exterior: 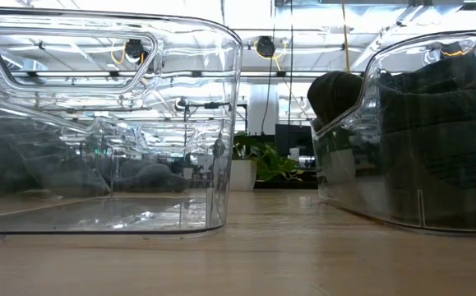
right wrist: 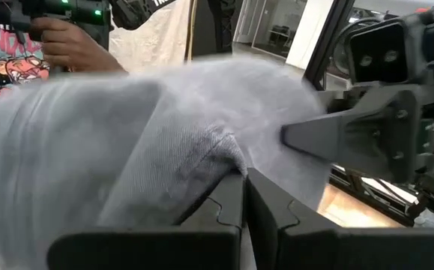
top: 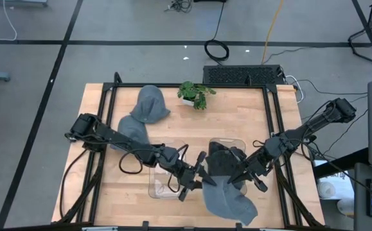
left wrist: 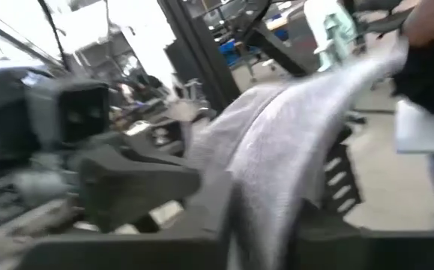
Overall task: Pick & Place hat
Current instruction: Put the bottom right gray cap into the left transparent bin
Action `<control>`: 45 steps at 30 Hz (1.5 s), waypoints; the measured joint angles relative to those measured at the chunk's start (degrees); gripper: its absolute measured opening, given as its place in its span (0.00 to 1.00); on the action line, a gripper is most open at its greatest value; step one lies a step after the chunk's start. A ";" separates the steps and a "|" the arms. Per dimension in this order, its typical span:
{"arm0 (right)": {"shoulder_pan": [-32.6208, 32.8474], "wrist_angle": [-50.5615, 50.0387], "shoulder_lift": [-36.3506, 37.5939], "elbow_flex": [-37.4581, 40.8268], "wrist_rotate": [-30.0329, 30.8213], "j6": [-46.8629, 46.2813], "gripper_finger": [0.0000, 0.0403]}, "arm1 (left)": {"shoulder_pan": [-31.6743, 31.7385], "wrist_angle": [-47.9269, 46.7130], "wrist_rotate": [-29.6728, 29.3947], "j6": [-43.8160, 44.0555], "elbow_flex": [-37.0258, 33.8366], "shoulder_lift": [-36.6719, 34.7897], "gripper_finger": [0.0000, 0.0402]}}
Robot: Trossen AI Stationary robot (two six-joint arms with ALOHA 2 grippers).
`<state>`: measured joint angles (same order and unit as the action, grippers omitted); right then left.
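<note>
A grey hat point(top: 229, 196) hangs between my two grippers, over the near part of the right clear bin point(top: 237, 141). My left gripper point(top: 203, 178) comes at the hat from the table's left and is closing on it. My right gripper point(top: 236, 179) comes from the right and is shut on it. In the low view other cloth point(exterior: 435, 140) shows dark through the right bin's wall. A second grey hat point(top: 151, 106) lies on the table at the far left, with more grey cloth point(top: 132, 128) beside it under my left arm. My left gripper holds an edge of the hat point(left wrist: 265, 217), which runs down between its fingers. The fingers point level, coming from the table's left. The cloth arches away from them toward my right gripper. My right gripper pinches a bunched fold of the hat point(right wrist: 215, 154) between its two shut fingers point(right wrist: 228, 206). The fingers point level, coming from the table's right. The cloth drapes over and below them, clear of the table at the hold.
A second clear bin point(top: 165, 174) stands left of the first, under my left gripper. A small potted plant point(top: 195, 95) stands at the table's far edge. A black frame point(top: 108, 115) runs along the table's sides. A person's hand point(right wrist: 70, 45) shows beyond the table.
</note>
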<state>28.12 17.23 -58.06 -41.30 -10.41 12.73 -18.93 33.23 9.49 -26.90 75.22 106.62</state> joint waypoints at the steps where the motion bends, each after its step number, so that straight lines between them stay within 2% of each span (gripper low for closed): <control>1: 0.00 -0.10 -0.02 0.00 0.00 -0.01 0.00 | 0.00 0.12 -0.39 -1.22 0.00 -0.09 0.09; 3: 0.00 -0.30 -0.02 0.00 0.07 -0.02 0.00 | -0.45 -0.98 -3.37 -3.44 0.00 -1.05 0.04; 9: -0.15 -0.43 -0.04 -0.07 3.49 -0.02 0.01 | -4.21 -9.92 -20.00 -13.62 0.00 -5.59 0.03; 12: 0.02 -1.12 0.07 -0.09 9.88 -0.03 0.04 | -7.04 -13.98 -27.77 -17.00 -0.02 -8.26 0.03; 18: -0.07 -1.33 0.07 -0.09 26.12 -0.06 0.11 | -12.44 -15.37 -40.90 -23.61 0.00 -10.60 0.02; 24: -0.09 -1.44 0.04 -0.07 39.10 0.01 0.20 | -15.74 -15.58 -62.92 -32.52 0.00 -10.49 0.02; 27: -0.07 -1.57 0.02 -0.07 44.39 -0.01 0.24 | -16.09 -15.56 -70.86 -34.67 -0.01 -10.46 0.02; 35: -1.68 -2.67 0.00 -0.03 55.72 -1.84 0.29 | -15.95 -15.44 -86.15 -42.38 -0.01 -10.46 0.02; 40: -4.33 -1.51 0.00 2.34 60.04 -4.21 0.29 | -15.81 -15.97 -87.04 -43.27 -0.01 -10.46 0.02; 45: -7.85 2.01 0.00 4.67 59.93 -3.73 0.29 | -13.76 -22.58 -87.65 -42.25 0.00 -10.44 0.02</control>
<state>20.26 19.24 -58.06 -36.63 49.52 8.99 -32.70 10.64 -78.16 -69.15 75.22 96.18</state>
